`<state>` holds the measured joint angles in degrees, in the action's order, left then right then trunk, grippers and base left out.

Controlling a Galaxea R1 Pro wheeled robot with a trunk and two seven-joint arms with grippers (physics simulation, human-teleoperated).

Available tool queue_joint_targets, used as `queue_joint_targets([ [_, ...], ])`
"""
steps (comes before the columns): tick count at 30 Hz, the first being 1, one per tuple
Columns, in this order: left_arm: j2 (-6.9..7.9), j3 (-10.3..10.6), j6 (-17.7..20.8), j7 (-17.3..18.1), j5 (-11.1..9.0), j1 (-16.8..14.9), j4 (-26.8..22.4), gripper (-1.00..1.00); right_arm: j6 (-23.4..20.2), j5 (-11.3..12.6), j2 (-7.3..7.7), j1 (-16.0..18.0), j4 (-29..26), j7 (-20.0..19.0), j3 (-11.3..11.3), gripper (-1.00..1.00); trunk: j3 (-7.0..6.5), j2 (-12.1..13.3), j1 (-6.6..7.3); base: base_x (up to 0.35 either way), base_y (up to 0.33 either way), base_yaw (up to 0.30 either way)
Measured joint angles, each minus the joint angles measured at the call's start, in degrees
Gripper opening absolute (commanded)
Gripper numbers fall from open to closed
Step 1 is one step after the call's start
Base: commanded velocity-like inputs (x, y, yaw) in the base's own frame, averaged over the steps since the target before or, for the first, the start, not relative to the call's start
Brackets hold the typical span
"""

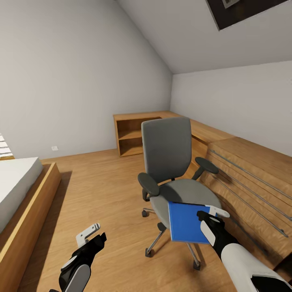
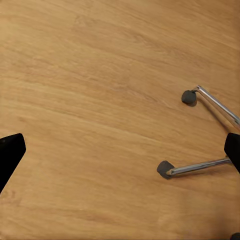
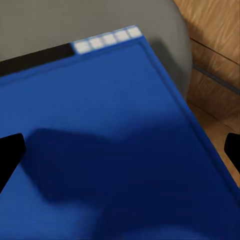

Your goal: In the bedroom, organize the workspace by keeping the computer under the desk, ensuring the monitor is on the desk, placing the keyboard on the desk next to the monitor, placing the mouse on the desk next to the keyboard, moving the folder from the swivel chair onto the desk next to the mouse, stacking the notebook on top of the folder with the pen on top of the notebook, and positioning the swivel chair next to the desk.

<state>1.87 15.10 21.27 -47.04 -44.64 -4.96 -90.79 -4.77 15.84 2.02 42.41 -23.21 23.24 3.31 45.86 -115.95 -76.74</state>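
The grey swivel chair [image 1: 167, 151] stands in the middle of the room on its chrome legs [image 2: 200, 166]. A bright-blue folder [image 1: 187, 222] lies on the front of the seat and juts out past the seat's edge. My right gripper [image 1: 211, 215] hovers at the folder's right side, open. In the right wrist view the folder [image 3: 115, 145] spreads beneath the right gripper [image 3: 120, 150], whose dark fingertips [image 3: 10, 156] stand far apart. Left of the chair, my left gripper [image 1: 94, 234] hangs open over bare wooden floor [image 2: 100, 100].
A light wooden chest with long bar handles [image 1: 251, 178] runs along the right wall, close behind the chair. A low open wooden shelf [image 1: 132, 136] stands at the back. The bed [image 1: 16, 182] lies at the left, with open floor between it and the chair.
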Motion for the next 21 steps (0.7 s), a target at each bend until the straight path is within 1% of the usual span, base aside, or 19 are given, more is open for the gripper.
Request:
queue_joint_targets([
  [8,0.0,0.0,0.0,0.01,0.0,0.0,0.0,1.0,0.0,-0.04,0.0,0.0,0.0,-0.01,0.0,1.0,0.0,0.0,0.0,-0.002,0.0,0.0],
  [9,0.0,0.0,0.0,0.01,0.0,0.0,-0.01,1.0,-0.01,0.6,0.0,-0.05,0.13,-0.02,0.06,1.0,-0.16,0.39,0.21,0.0,0.0,0.0],
  [21,-0.07,0.05,0.0,0.01,0.01,0.0,-0.01,1.0,-0.02,0.33,0.0,-0.05,0.14,-0.01,0.09,1.0,-2.31,5.21,2.85,0.0,0.0,0.0],
])
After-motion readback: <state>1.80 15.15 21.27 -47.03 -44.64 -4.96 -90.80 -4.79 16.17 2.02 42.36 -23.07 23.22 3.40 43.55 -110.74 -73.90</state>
